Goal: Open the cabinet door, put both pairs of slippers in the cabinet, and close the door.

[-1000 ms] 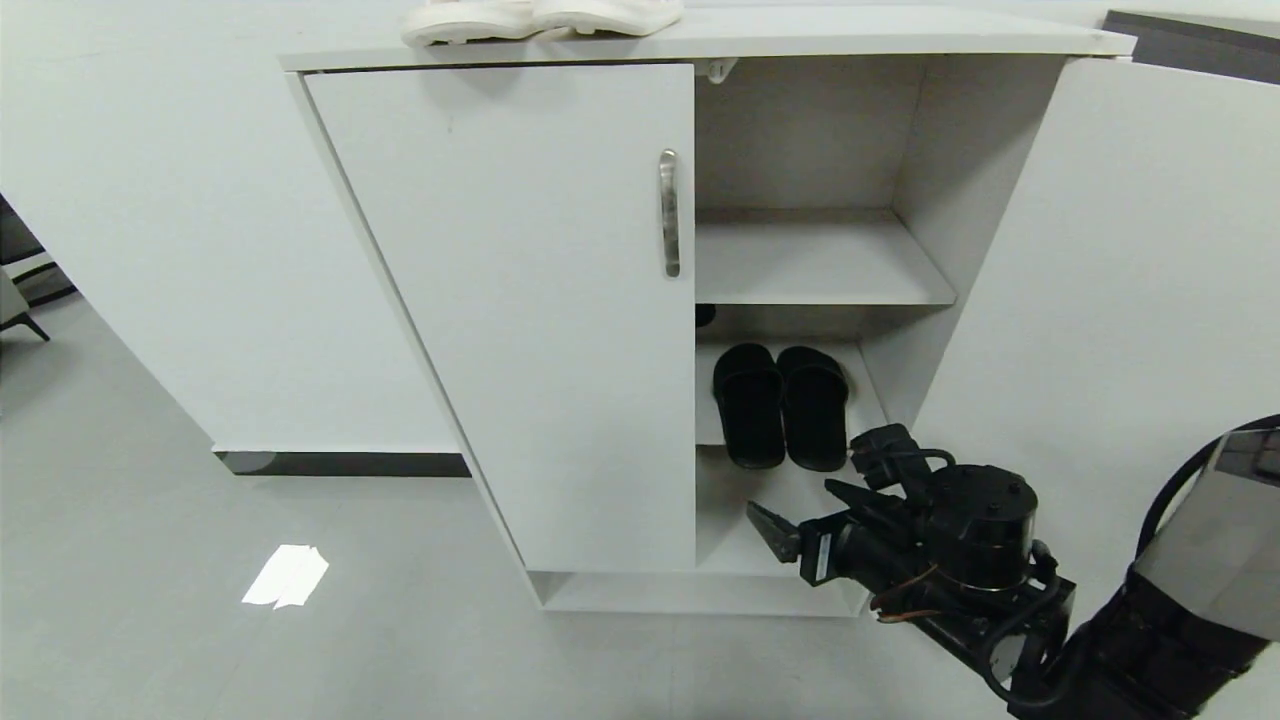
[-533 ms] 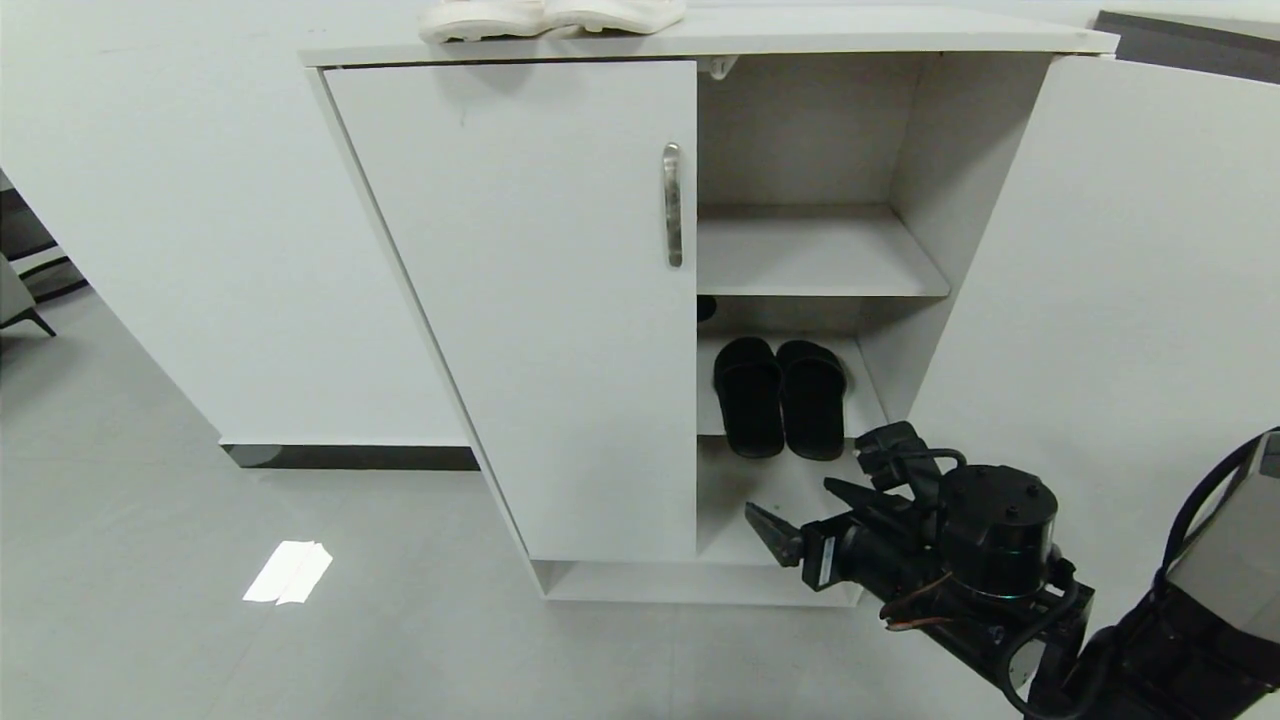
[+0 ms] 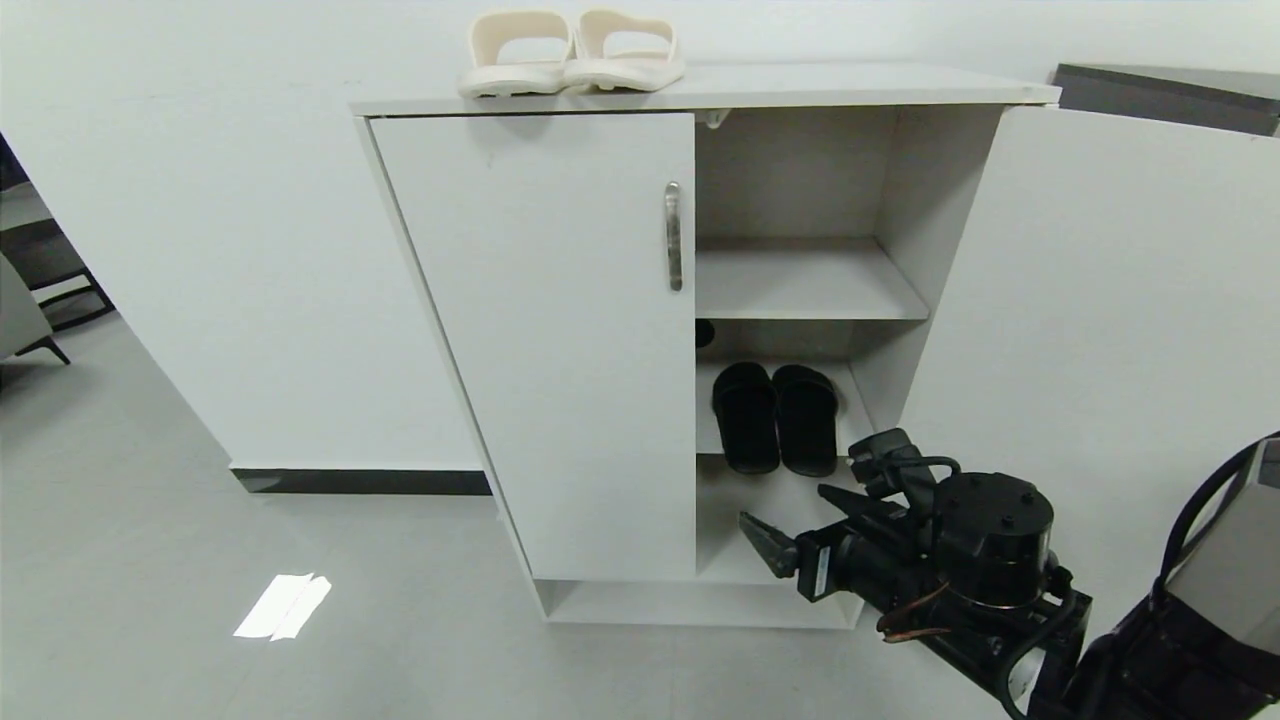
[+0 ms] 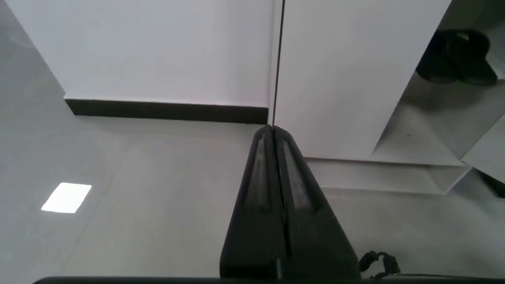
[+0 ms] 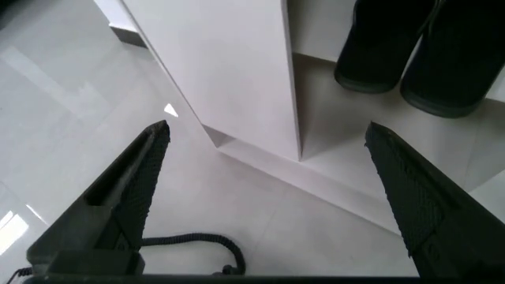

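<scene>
A white cabinet (image 3: 560, 330) stands against the wall, its left door shut and its right door (image 3: 1110, 330) swung wide open. A pair of black slippers (image 3: 775, 417) lies side by side on the middle shelf, also seen in the right wrist view as black slippers (image 5: 418, 55). A pair of cream slippers (image 3: 572, 52) rests on the cabinet top. My right gripper (image 3: 795, 520) hangs open and empty in front of the lower compartment, below the black slippers. My left gripper (image 4: 276, 150) is shut, empty, low over the floor in front of the cabinet (image 4: 347, 71).
A metal handle (image 3: 673, 236) runs down the shut left door. The upper shelf (image 3: 805, 285) is bare. Grey floor spreads to the left, with a bright light patch (image 3: 280, 605). Chair legs (image 3: 45, 300) stand at the far left. A dark ledge (image 3: 1165, 85) sits behind the open door.
The head camera has tilted up and shifted, bringing the cream slippers on top fully into view. My right gripper holds about the same place, still open.
</scene>
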{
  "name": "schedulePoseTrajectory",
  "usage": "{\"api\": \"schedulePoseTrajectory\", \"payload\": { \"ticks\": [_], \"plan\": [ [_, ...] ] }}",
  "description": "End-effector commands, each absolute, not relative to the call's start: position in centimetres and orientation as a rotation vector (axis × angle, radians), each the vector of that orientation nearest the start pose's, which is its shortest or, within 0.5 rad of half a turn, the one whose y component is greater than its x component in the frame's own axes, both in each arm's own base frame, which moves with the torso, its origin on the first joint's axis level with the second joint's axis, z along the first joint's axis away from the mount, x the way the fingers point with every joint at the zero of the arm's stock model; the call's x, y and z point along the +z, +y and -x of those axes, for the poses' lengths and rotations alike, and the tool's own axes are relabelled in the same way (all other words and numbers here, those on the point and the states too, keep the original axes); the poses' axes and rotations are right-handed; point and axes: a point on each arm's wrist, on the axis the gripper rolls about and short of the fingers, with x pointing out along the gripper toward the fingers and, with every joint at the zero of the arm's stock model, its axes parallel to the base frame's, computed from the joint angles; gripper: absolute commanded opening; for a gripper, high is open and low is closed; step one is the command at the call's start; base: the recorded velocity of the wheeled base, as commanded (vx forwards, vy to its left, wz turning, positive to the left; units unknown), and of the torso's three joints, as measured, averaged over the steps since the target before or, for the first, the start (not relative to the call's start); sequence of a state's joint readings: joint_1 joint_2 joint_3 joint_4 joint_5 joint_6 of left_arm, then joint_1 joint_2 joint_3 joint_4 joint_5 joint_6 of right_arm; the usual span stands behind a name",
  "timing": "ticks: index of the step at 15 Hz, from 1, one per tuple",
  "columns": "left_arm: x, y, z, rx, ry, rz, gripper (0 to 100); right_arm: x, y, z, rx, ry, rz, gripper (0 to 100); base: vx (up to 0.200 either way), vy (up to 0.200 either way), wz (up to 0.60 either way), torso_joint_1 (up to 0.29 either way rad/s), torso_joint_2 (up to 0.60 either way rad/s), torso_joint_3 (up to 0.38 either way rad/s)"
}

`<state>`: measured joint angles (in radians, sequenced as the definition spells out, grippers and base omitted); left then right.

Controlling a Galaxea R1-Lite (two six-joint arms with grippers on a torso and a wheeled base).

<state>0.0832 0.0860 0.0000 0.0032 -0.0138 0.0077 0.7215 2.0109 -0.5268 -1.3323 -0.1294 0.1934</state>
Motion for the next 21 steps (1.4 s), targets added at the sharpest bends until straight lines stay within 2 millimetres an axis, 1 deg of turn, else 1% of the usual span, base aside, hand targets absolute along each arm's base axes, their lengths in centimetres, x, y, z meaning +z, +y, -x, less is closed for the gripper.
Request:
{"api": "schedulePoseTrajectory", "payload": {
  "ticks": [1,8,9,11,12,13,15,17,18,21],
  "plan": [
    [7.7,-0.2,1.6,0.07,0.091,-0.003,0,8.6,20.9,-24.2,0.574,0.202,-0.121,100,0.0,0.0,0.0,0.007,0.0,0.193],
    [7.7,-0.1,1.6,0.087,0.091,-0.004,0,8.5,20.6,-23.2,0.59,0.225,-0.131,100,0.0,0.0,0.0,0.002,0.0,0.203],
    [7.7,-0.1,1.6,0.085,0.091,-0.005,0,8.7,20.5,-22.7,0.634,0.227,-0.144,100,0.0,0.0,0.0,0.002,0.01,0.168],
    [7.7,-0.1,1.6,0.085,0.091,-0.007,0,9.1,19.3,-20.5,0.816,0.245,-0.165,100,0.0,0.0,0.0,0.004,0.0,0.05],
    [7.7,-0.1,1.6,0.085,0.091,-0.005,0,9.4,18.2,-18.8,0.964,0.259,-0.171,100,0.0,0.0,0.0,0.0,0.0,0.0],
    [7.7,-0.1,1.6,0.085,0.091,-0.004,0,9.6,17.8,-18.2,1.011,0.259,-0.174,100,0.0,0.0,0.0,0.0,0.0,0.0],
    [7.7,-0.1,1.6,0.085,0.091,-0.004,0,9.5,17.3,-17.5,1.053,0.256,-0.174,100,0.0,0.0,0.0,0.0,0.0,0.0],
    [7.7,-0.1,1.6,0.085,0.091,-0.004,0,9.0,16.8,-17.2,1.104,0.267,-0.18,100,0.0,0.0,0.0,0.0,0.0,0.0],
    [7.7,-0.1,1.6,0.085,0.091,-0.004,0,9.0,16.5,-17.4,1.098,0.268,-0.182,100,0.0,0.2,0.0,0.002,0.0,0.007],
    [7.7,-0.1,1.6,0.086,0.091,-0.002,0,9.1,16.4,-16.9,1.122,0.269,-0.181,100,0.0,0.2,0.0,0.009,0.0,0.009]
  ]
}}
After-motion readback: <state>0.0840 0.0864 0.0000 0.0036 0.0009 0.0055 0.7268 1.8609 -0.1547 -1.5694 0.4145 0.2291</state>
